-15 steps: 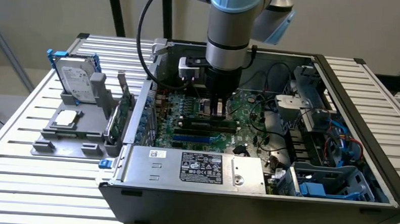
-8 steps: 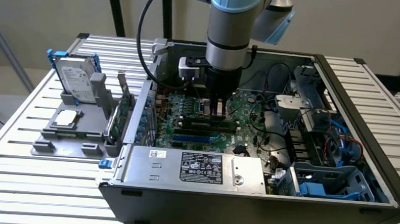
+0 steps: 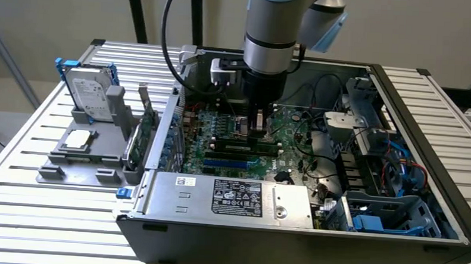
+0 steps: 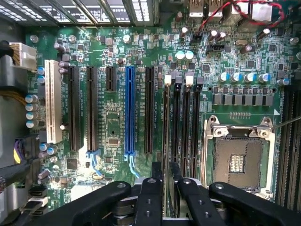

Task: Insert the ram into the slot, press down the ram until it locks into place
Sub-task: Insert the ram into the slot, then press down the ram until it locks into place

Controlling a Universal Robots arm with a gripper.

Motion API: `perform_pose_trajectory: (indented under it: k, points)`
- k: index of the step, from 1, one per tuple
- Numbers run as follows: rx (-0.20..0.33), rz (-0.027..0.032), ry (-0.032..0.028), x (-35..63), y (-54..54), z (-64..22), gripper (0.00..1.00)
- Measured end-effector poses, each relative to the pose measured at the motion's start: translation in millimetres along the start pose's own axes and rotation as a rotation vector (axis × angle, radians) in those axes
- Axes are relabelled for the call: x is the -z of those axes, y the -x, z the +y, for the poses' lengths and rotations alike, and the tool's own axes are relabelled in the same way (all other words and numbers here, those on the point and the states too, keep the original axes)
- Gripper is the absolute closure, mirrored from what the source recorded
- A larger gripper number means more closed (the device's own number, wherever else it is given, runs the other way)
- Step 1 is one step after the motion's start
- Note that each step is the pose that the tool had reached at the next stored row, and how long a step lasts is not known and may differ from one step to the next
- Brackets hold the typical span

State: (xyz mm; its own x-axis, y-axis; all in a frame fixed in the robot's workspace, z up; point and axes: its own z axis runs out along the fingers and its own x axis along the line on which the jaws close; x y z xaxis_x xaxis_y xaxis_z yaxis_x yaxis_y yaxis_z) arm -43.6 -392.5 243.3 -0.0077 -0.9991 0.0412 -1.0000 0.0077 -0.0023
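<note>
Gripper [image 4: 166, 181] lowered inside the open computer case [image 3: 425, 152], fingers closed narrowly on the ram [image 4: 166, 132].
Ram stands edge-on between the fingertips, directly over the slot [image 4: 166, 101], 1 of 4 parallel memory sockets beside the CPU socket [image 4: 237, 157]; seating depth cannot be judged.

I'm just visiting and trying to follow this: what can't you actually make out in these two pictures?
- Exterior view: the pincer stands over the ram, hiding part of it; whether it is latched cannot be told.
- Wrist view: the pincer covers one end of the memory slots.
- Exterior view: the label has print too small to read.
</note>
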Motion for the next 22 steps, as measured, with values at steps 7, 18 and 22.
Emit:
perform_pose_trajectory:
  k: [7,18,22]
  points:
    - [0.0,-0.0001,0.005,1.5,-0.1,0.0,0.89]
    - [0.0,-0.0001,0.005,1.5,0.0,0.0,0.89]
    - [0.0,0.0,0.0049,-0.4,0.0,0.0,0.89]
